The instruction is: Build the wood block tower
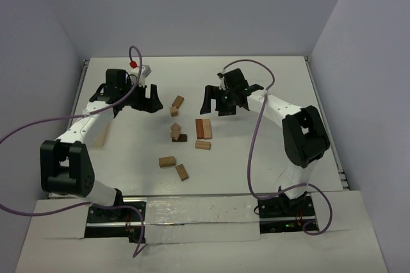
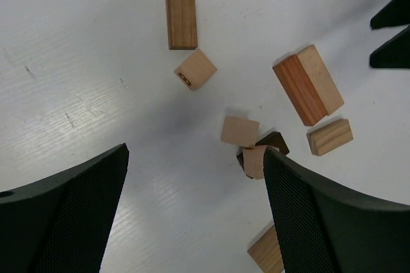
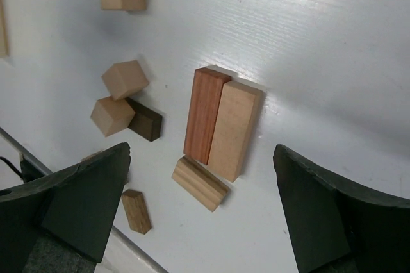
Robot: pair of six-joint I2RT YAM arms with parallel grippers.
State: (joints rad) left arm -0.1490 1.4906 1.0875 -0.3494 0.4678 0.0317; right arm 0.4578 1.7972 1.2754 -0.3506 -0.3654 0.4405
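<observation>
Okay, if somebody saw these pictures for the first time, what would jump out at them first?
Wood blocks lie scattered in the middle of the white table; a reddish-brown block and a tan block lie side by side, touching. The left hand and right hand, both open and empty, hang over the far half, one on each side of the scatter.

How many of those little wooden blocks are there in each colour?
Tan or light-brown blocks: 8
Reddish-brown block: 1
Dark brown block: 1
Total: 10
</observation>
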